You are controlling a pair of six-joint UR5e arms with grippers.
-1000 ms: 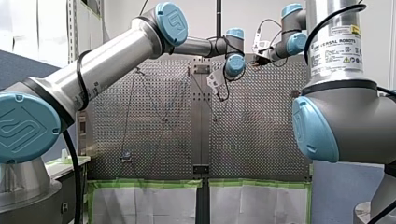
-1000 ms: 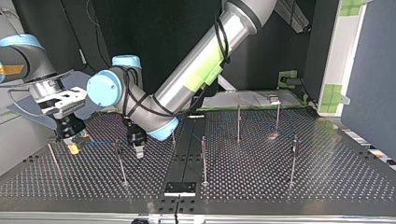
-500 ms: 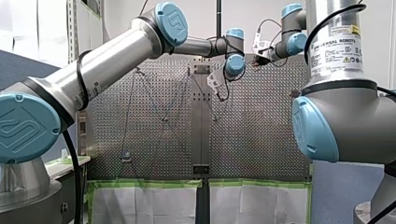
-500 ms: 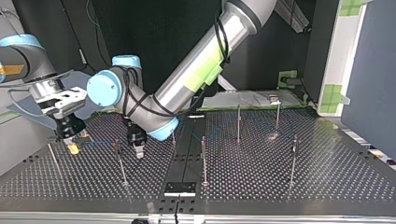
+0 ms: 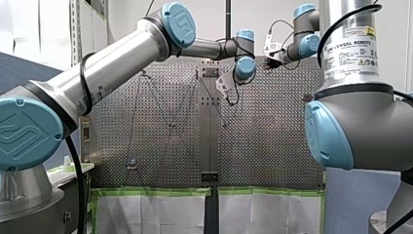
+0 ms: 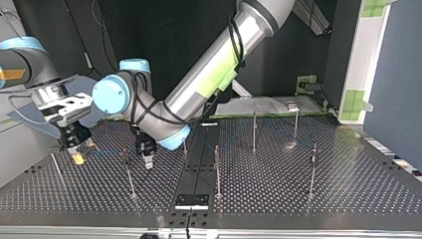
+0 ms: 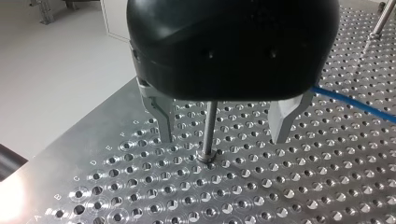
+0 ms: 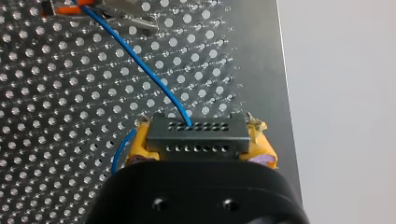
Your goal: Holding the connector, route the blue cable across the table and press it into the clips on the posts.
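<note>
Perforated metal desk (image 5: 160,146) fills the front view, with green tape (image 5: 151,191) along its near edge and a white wall (image 5: 126,19) behind. My left arm (image 5: 122,63) and my right arm (image 5: 350,97) both reach to the desk's far end, where their fingers cannot be made out.

In the right wrist view, the yellow-padded fingers (image 8: 140,144) of my right gripper (image 8: 198,140) are clamped on the grey rectangular pin-holed connector (image 8: 197,137). The thin blue cable (image 8: 140,60) leaves the connector and runs ahead over the desk to an orange-and-metal fitting (image 8: 123,14). Pale floor (image 8: 341,93) lies beside the connector, past the desk edge.

In the top view, against a black backdrop (image 6: 164,30), thin upright metal posts (image 6: 217,172) stand well apart from the connector. One nearer post (image 6: 128,174) stands between the connector and my left gripper (image 6: 148,162), and the cable stretches toward it.

In the left wrist view, the bare metal fingers (image 7: 161,116) are spread wide and straddle a thin post without touching it. The cable passes just outside one finger.
</note>
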